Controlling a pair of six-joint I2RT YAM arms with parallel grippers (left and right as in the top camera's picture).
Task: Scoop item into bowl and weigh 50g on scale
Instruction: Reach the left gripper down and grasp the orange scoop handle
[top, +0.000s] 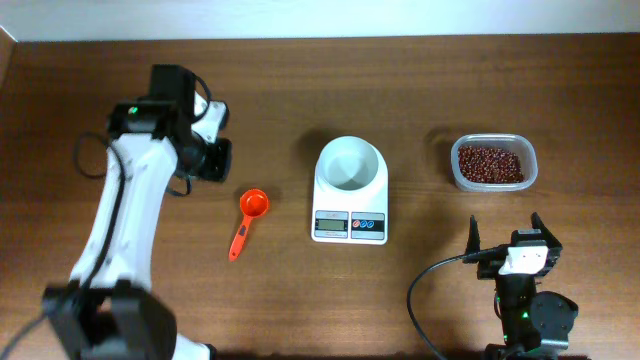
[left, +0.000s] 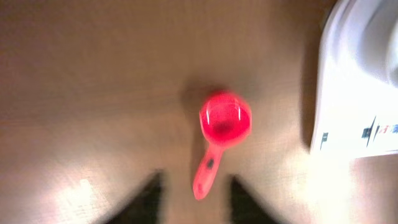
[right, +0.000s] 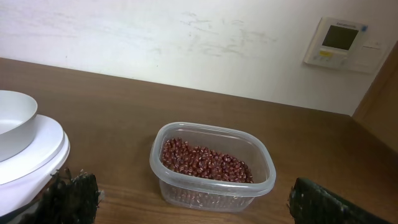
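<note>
Left claw: the fingers stand apart with a modest gap and clamp nothing. The wrist view is blurred, so the width of the gap is only a rough reading.
Left arm: it reaches up the left side of the surface, and its claw end sits up and to the left of the scoop, apart from it.
Scoop: orange-red plastic, lying flat on the surface to the left of the scale, cup end up-right and handle running down-left. In the left wrist view the handle tip falls between the two dark fingertips, though the overhead view shows the claw clear of it.
Scale: white, near the middle of the surface, with its display and buttons on the near edge.
Bowl: white and round, sitting on the scale's platform, its inside bare.
Beans: a loose red-brown pile in the clear tub, none in the bowl.
Tub: clear plastic with rounded corners, on the surface to the right of the scale and apart from it.
Right claw: its fingers are spread wide and hold nothing. It sits low on the right side, on the near side of the tub, which shows between the fingers in the right wrist view.
Wall panel: a small white unit on the pale wall behind the surface.
</note>
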